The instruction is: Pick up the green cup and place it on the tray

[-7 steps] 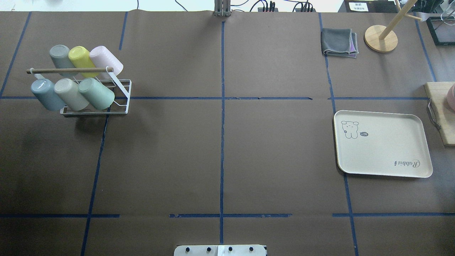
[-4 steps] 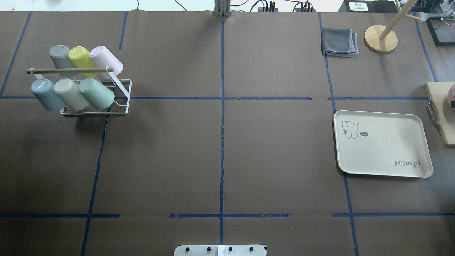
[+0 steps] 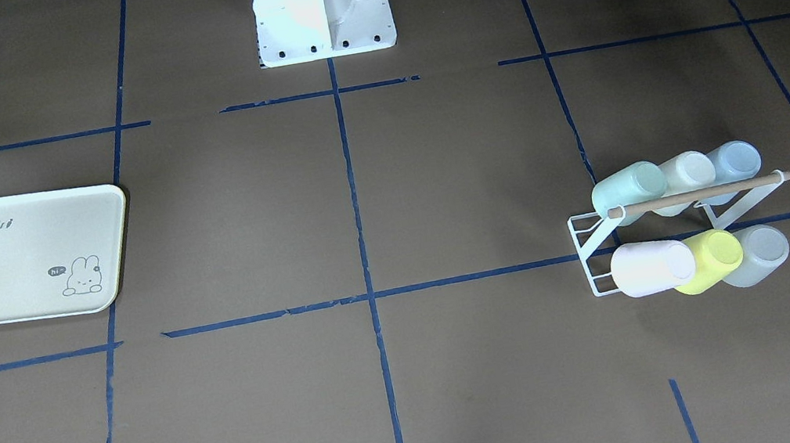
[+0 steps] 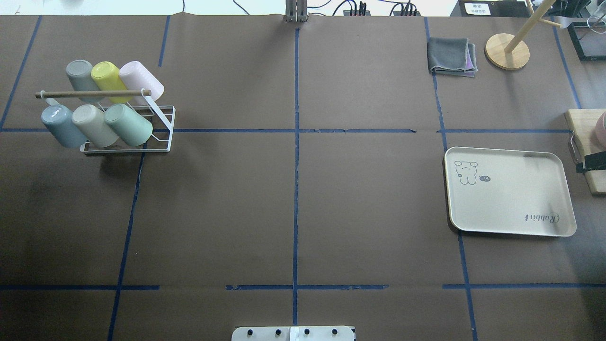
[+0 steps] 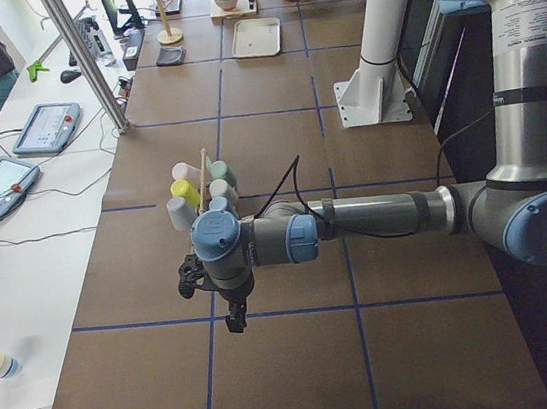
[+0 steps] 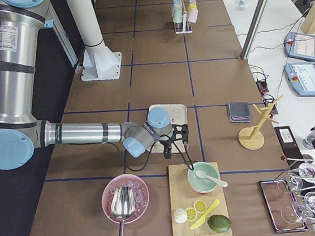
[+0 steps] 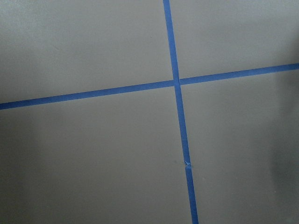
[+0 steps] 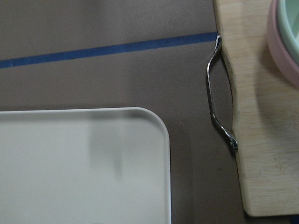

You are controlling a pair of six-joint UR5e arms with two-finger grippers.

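Observation:
The green cup [image 4: 129, 124] lies tilted on a white wire rack [image 4: 163, 135] at the table's far left, at the right end of the near row; it also shows as green cup [image 3: 627, 186]. The cream tray [image 4: 511, 192] with nothing on it lies at the right; its corner fills the right wrist view, tray [image 8: 84, 163]. Only a black tip of my right gripper [image 4: 591, 162] shows, at the tray's right edge, and it is open. My left gripper [image 5: 231, 306] hangs over bare table short of the rack; it is open too.
Several other pastel cups share the rack, among them a yellow cup [image 4: 106, 76]. A wooden board [image 8: 261, 140] with a metal handle and a pink bowl [image 8: 285, 42] lies just right of the tray. A grey cloth [image 4: 452, 57] and a wooden stand [image 4: 507, 51] sit at the far right.
A black part of my right gripper has come into the overhead view at the right edge, beside the tray. Its shadow now falls on the tray. The cups and tray have not moved.

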